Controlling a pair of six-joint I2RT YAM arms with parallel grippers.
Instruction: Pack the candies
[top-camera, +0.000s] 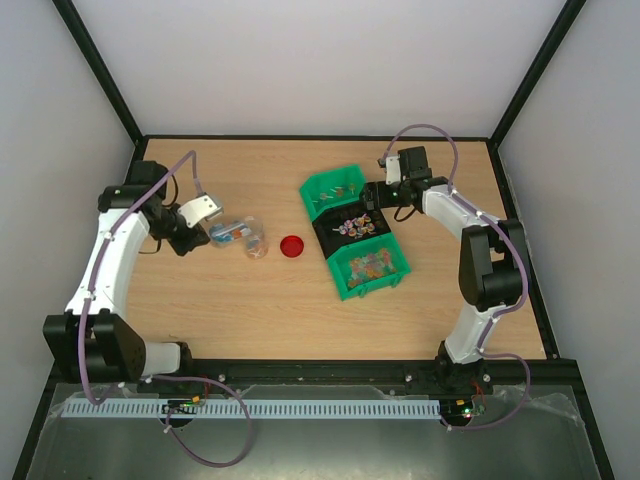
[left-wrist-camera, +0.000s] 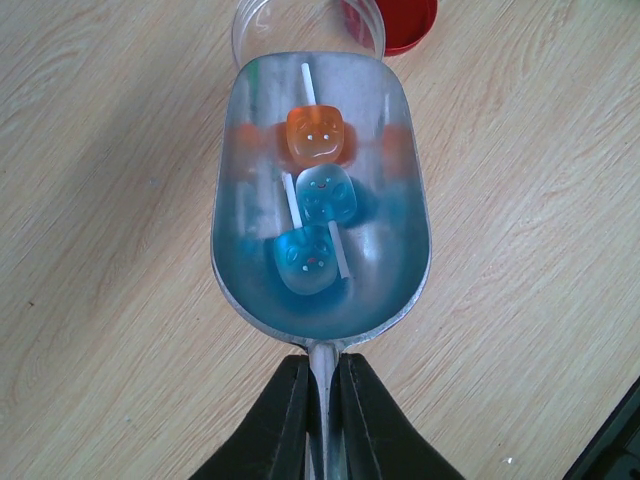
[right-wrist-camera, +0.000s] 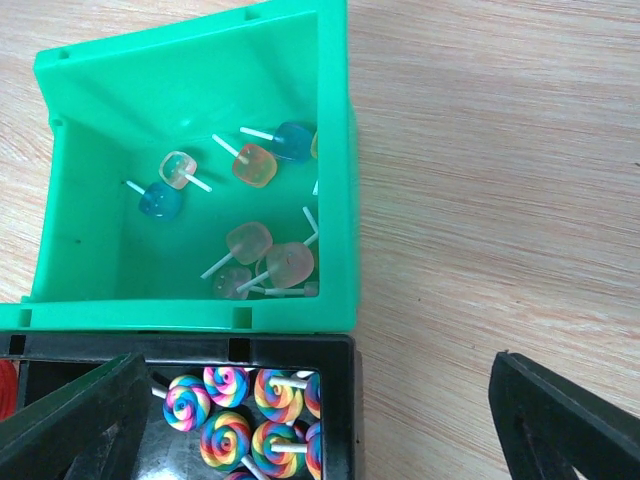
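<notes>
My left gripper (left-wrist-camera: 322, 400) is shut on the handle of a silver metal scoop (left-wrist-camera: 250, 200). Three cube-shaped candies lie in the scoop: an orange one (left-wrist-camera: 318, 135) and two blue ones (left-wrist-camera: 305, 260). The scoop's front lip reaches the rim of a clear jar (left-wrist-camera: 300, 20), which also shows in the top view as the jar (top-camera: 255, 238). My right gripper (right-wrist-camera: 318, 365) stands open above the corner where a green bin (right-wrist-camera: 340, 230) meets a black bin (right-wrist-camera: 345, 420). More cube candies (right-wrist-camera: 255, 165) lie in the green bin, and swirl lollipops (right-wrist-camera: 225, 440) lie in the black one.
A red round lid (top-camera: 292, 246) lies on the wooden table between the jar and the bins. A second green bin (top-camera: 370, 268) with candies stands nearer than the black bin (top-camera: 352, 228). Black frame posts border the table.
</notes>
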